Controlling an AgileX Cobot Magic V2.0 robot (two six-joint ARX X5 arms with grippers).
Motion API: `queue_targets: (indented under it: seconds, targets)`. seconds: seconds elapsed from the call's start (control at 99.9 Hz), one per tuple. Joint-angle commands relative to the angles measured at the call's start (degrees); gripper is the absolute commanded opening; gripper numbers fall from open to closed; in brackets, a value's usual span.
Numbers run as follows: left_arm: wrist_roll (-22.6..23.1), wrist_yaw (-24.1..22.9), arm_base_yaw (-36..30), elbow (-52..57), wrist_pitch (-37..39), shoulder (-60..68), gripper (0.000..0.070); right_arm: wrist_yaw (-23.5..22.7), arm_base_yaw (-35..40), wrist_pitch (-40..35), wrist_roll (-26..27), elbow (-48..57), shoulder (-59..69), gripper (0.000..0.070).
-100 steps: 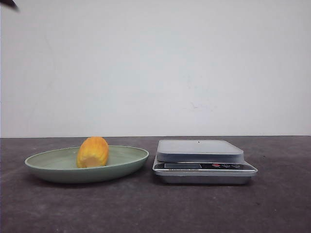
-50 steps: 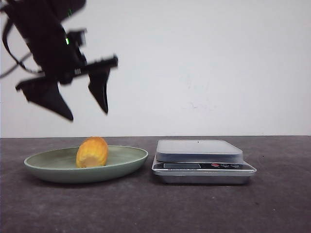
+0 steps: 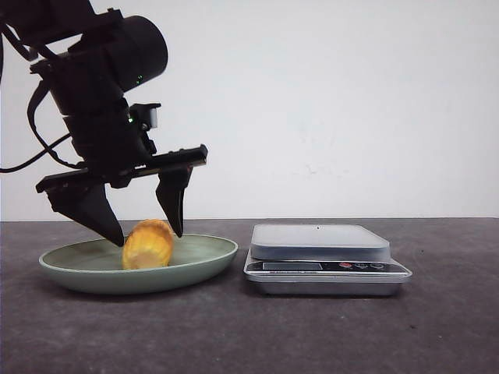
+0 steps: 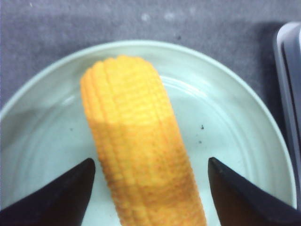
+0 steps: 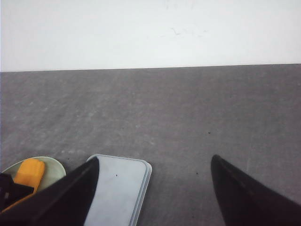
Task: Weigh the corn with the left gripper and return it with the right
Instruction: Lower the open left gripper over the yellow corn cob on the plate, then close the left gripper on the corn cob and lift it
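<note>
The corn (image 3: 148,244) is a stubby yellow-orange cob lying in the green plate (image 3: 199,261) at the left. It fills the left wrist view (image 4: 138,146). My left gripper (image 3: 148,232) is open, its two dark fingers straddling the cob, one fingertip (image 4: 82,172) on each side with gaps showing. The silver scale (image 3: 323,253) stands right of the plate with nothing on its platform. My right gripper (image 5: 153,162) is open and empty, above the table, out of the front view. Its view shows the scale (image 5: 117,188) and the corn (image 5: 28,174).
The dark grey table (image 3: 312,335) runs to a white wall behind. The left arm's black body and cables hang over the plate's left side. The scale's edge shows in the left wrist view (image 4: 289,70).
My left arm has come down from the upper left, from out of view to over the plate. Its open fingers now straddle the corn. The corn and scale have not moved.
</note>
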Motion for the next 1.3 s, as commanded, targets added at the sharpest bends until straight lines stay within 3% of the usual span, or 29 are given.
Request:
queue_targets:
  seconds: [0.0, 0.16, 0.24, 0.41, 0.58, 0.981, 1.201, 1.291]
  targets:
    - [-0.7, -0.5, -0.9, 0.5, -0.3, 1.9, 0.0426, 0.1, 0.2, 0.6, -0.6, 1.2, 0.3, 0.0473]
    - [-1.1, -1.4, -1.7, 0.5, -0.1, 2.6, 0.0413, 0.1, 0.2, 0.5, -0.6, 1.2, 0.3, 0.0472]
    - [-1.1, -1.9, -1.9, 0.6, 0.4, 2.5, 0.0341, 0.1, 0.2, 0.3, -0.6, 1.2, 0.3, 0.0472]
    - [-1.1, -1.9, -1.9, 0.6, 0.2, 2.4, 0.0292, 0.1, 0.2, 0.1, -0.7, 1.2, 0.3, 0.0472]
    - [0.1, -1.8, -1.9, 0.7, 0.0, 1.0, 0.0000, 0.1, 0.2, -0.1, -0.7, 1.2, 0.3, 0.0472]
    - [3.8, -1.5, -4.7, 7.1, -2.8, -12.2, 0.0004, 0.1, 0.2, -0.7, -0.6, 1.2, 0.3, 0.0472]
    - [4.8, -1.4, -12.3, 20.5, -5.2, -6.1, 0.0005, -0.1, 0.2, -0.8, -0.5, 1.2, 0.3, 0.0472]
    - [3.1, -1.5, -14.3, 25.3, -5.3, -1.2, 0.0005, -0.1, 0.2, -0.8, -0.5, 1.2, 0.3, 0.0472]
